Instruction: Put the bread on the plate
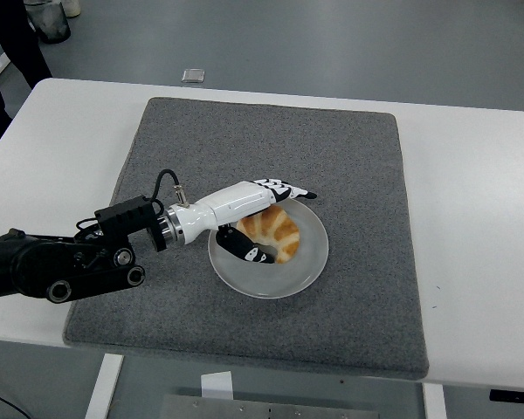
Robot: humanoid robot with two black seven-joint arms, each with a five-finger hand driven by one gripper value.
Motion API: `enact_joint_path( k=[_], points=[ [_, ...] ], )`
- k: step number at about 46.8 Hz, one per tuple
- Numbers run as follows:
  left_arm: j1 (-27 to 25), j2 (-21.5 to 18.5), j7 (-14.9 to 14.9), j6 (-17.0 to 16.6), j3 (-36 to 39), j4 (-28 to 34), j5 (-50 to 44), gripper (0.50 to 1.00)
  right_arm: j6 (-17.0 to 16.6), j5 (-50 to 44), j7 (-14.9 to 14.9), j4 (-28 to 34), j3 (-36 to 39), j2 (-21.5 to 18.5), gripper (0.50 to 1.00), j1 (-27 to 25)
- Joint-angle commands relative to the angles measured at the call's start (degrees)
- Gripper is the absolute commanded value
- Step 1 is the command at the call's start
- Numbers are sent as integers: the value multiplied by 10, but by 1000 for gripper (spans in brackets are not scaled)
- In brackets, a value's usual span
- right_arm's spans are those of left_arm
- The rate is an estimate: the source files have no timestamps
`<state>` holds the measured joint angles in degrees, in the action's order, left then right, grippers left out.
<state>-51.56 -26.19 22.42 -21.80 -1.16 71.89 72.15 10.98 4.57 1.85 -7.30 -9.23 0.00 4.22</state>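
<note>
Looks like a robotics lab or test room, not a home or kitchen. Plain white tabletop [472, 175] on bare metal legs, set on a smooth grey industrial floor [332, 44]. Covered in the middle by a square grey felt-like mat [332, 157], laid out as a staged work area. Black robot arm [44, 266] with exposed cable and connector reaching in from the left edge. Small pale square object [192, 75] lying on the floor beyond the far edge. Dark bin-like container [48, 19] at top left, beside a person's dark trouser leg [13, 39].
</note>
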Motion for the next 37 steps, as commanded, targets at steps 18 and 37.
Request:
enact_joint_path(
  k=[18,37],
  points=[
    [-11,1,0,33,-89,-5,-25,994,0,0,0,0,0,0,952,0],
    [-96,-7,-7,173,-213,-18,-246,994,-2,0,0,-3,0,0,952,0]
  ],
)
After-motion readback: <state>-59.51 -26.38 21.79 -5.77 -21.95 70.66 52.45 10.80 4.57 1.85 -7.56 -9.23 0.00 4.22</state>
